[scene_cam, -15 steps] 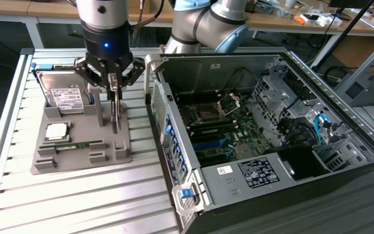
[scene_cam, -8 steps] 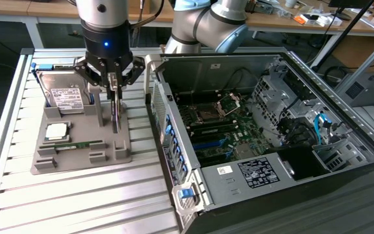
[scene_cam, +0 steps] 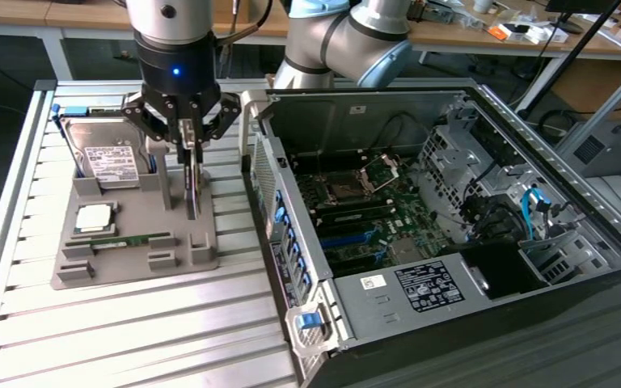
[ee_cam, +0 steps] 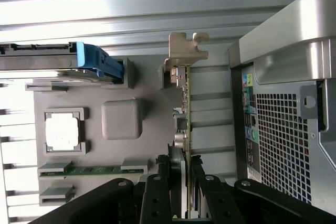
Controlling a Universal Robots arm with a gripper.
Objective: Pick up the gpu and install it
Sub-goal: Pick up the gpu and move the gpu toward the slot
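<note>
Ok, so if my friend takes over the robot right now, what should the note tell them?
Gripper: shut on the gpu, which is held upright on its edge.
Gpu: over the grey tray, to the exterior view's left of the open computer case. I cannot tell if its lower end is clear of the tray.
Done: the card is gripped.
Left: the card is not in the case yet.
Also on the tray: hard drive and RAM stick.

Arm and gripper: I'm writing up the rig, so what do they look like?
The arm is silver-grey tubing with a pale blue joint cap. Its wrist ends in a black cylinder with a small blue light. The gripper is black, with jointed linkage fingers.
</note>
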